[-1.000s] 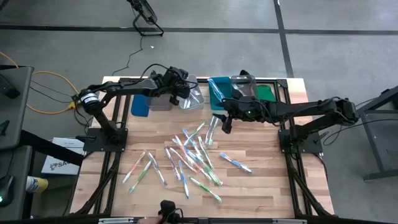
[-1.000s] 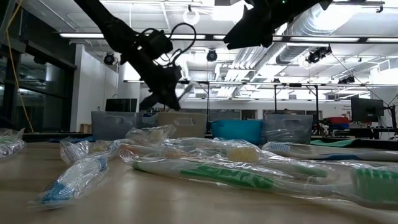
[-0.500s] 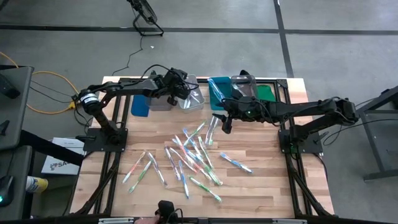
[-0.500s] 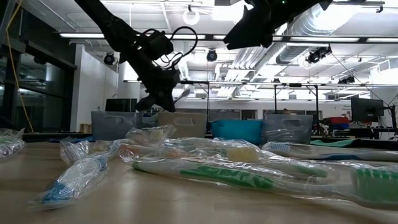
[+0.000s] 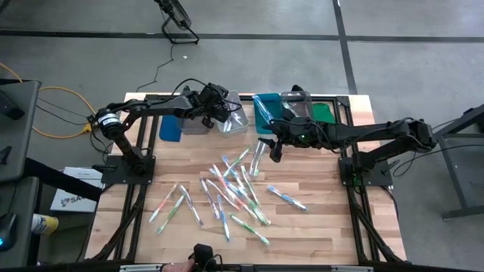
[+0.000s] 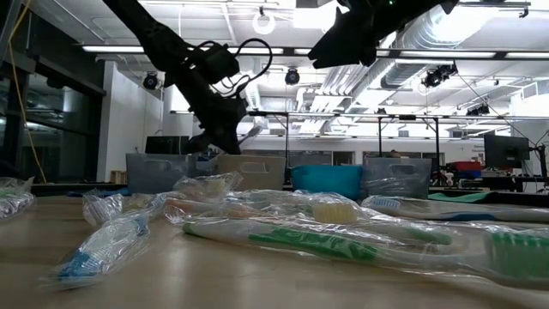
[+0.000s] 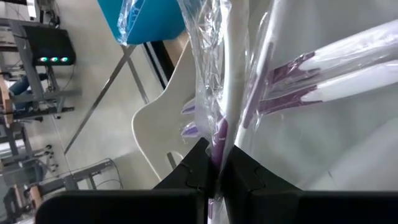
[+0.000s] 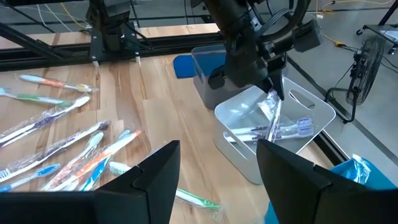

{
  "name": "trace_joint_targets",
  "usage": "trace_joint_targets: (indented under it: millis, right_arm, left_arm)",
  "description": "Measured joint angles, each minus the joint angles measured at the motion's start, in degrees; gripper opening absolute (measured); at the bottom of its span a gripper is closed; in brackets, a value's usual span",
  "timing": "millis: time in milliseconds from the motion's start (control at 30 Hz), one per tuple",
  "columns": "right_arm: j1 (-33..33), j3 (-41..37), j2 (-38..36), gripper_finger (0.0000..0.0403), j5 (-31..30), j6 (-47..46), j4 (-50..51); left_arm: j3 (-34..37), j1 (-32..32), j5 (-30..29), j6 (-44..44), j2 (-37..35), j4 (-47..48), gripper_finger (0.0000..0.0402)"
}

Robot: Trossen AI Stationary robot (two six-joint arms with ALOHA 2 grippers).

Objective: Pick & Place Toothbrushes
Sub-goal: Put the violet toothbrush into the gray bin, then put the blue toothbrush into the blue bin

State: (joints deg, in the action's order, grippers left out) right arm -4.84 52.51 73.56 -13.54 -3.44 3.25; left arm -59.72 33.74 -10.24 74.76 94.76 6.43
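Progress: early | left claw [image 8: 272, 93] clamped on a purple-accented wrapped toothbrush [image 8: 272, 115], held over the clear plastic bin [image 8: 249, 163] where two are already lodged | right claw [image 5: 275, 155] spread wide, empty | many wrapped toothbrushes [image 5: 240, 187] left on the wooden desk [image 5: 325, 219]

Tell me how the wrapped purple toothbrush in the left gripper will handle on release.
The wrapped toothbrush hangs straight from the shut left gripper, so probably stiff and light. Its crinkly film looks slippery and may cling. It should drop flat into the clear bin.

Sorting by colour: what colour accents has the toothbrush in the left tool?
Purple, on the wrapped toothbrush; clearest in the left wrist view.
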Motion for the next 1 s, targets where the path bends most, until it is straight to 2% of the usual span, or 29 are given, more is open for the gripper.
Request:
trace_joint_targets:
  millis: [100, 333, 467, 833, 1000]
  right_arm:
    - [0.0, 0.0, 0.0, 0.0205, 0.0, 0.0, 0.01]
    - [0.0, 0.0, 0.0, 0.0205, 0.0, 0.0, 0.02]
    - [0.0, 0.0, 0.0, 0.0205, 0.0, -0.02, 0.27]
    - [0.0, -0.01, 0.02, 0.0205, 0.0, -3.08, 5.2]
    - [0.0, -0.02, 0.02, 0.0205, 0.08, -6.63, 10.89]
  left_arm:
    - [0.0, 0.0, 0.71, 0.0, 0.02, 0.47, 0.0036]
    - [0.0, 0.0, 0.75, -2.06, 0.04, 1.45, 0.0116]
    - [0.0, 0.0, 0.74, -3.52, 0.07, 0.93, 0.0146]
    - [0.0, 0.0, -0.87, -4.77, 0.01, 0.68, 0.0157]
    - [-0.02, 0.02, -0.38, -5.64, -2.73, 0.39, 0.0157]
